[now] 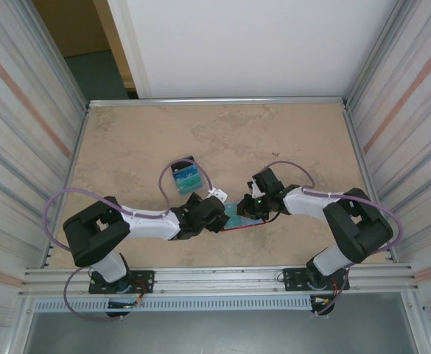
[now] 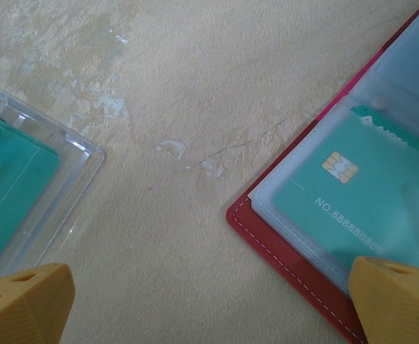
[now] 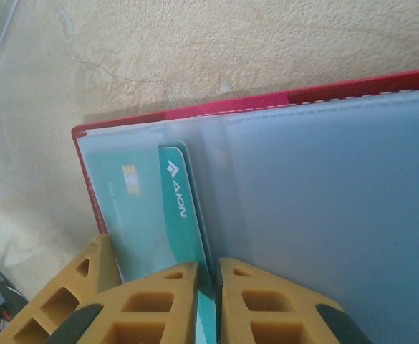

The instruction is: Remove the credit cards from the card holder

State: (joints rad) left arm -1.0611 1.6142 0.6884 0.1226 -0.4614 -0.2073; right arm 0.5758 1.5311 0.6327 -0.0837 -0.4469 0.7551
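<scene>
Beige mottled tabletop (image 1: 289, 140), metal-walled. Card holder (image 1: 237, 216) open flat near front edge, between both grippers. Right gripper (image 3: 209, 301) partly open around teal card (image 3: 177, 208) edge protruding from sleeve. Left gripper (image 2: 209, 301) spread wide, hovering at holder's edge. Risk: holder unpinned, may drag along with card; thin grip may slip.

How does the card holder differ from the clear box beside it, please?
The card holder is red with stitched edges; the clear box is transparent plastic. The card holder lies open, showing frosted sleeves; the clear box has raised walls. Both hold teal cards.
</scene>
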